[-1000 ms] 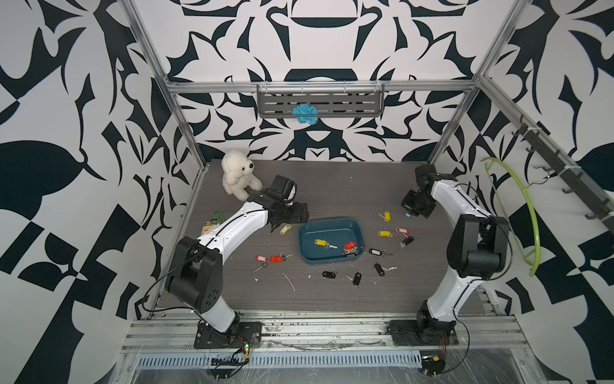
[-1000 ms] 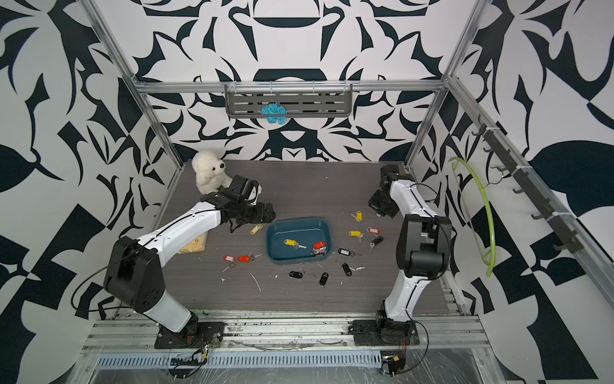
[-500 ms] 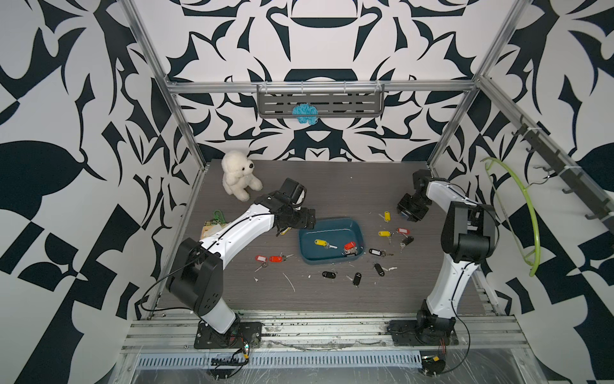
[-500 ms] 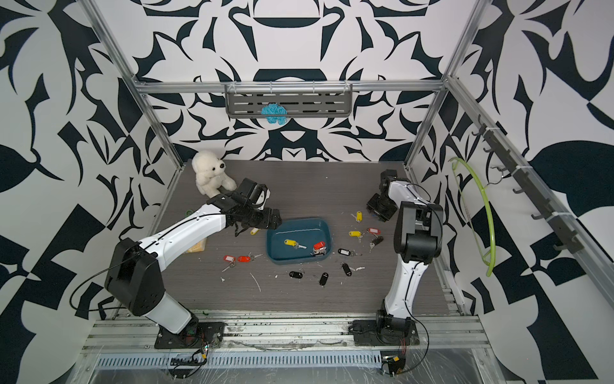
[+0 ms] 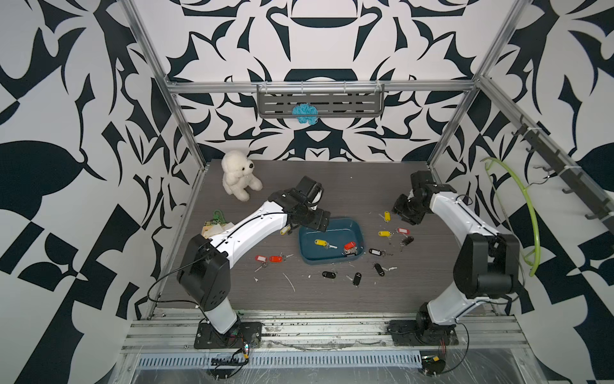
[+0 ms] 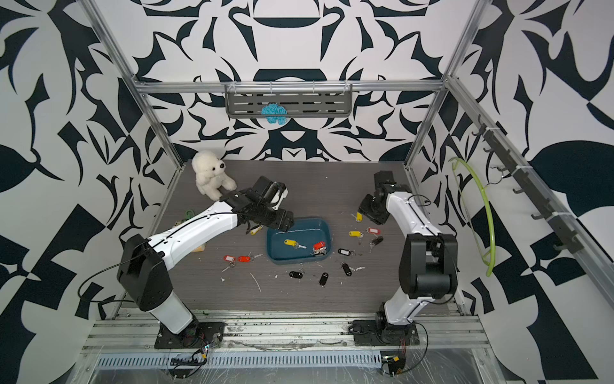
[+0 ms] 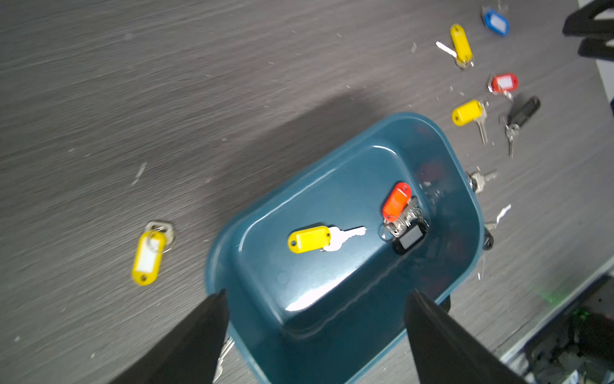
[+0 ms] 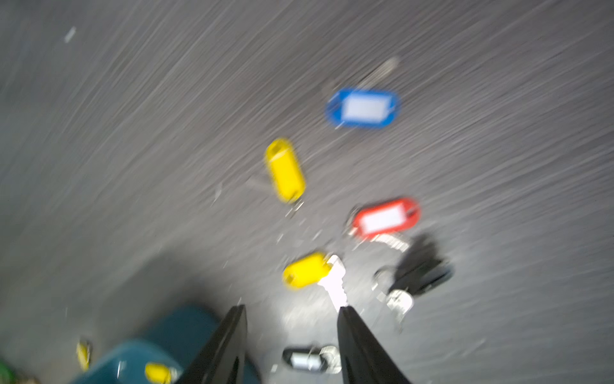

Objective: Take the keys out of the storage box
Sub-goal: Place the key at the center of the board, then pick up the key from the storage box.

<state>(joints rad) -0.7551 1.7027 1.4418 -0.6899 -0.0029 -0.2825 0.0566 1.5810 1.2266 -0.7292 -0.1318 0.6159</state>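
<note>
So the left gripper [image 7: 319, 292] hangs over the storage box [image 5: 335, 229], at the corner closest to the white plush bear [image 5: 239, 174] — fingers spread wide, nothing between them. The box sits flat around the middle of the table [image 5: 332, 186]. Some keys [image 5: 320, 242] are in there: a yellow-tagged key [image 7: 309, 239] on the box floor, plus a red-tagged bunch [image 7: 397, 201] with a black tag [image 7: 410, 237], over toward the near right corner.

Everything else is out on the table. A second yellow tag [image 7: 148, 257] lies just beside the box under the left arm, two red tags [image 5: 269, 258] are on that side, black tags [image 5: 356, 278] are in front, and there's a mixed scatter on the right.

The right gripper [image 8: 291, 308] hovers above that scatter, near a blue-tagged key [image 8: 363, 108] — its wrist view's blurry, but the fingers are partway apart and empty.
</note>
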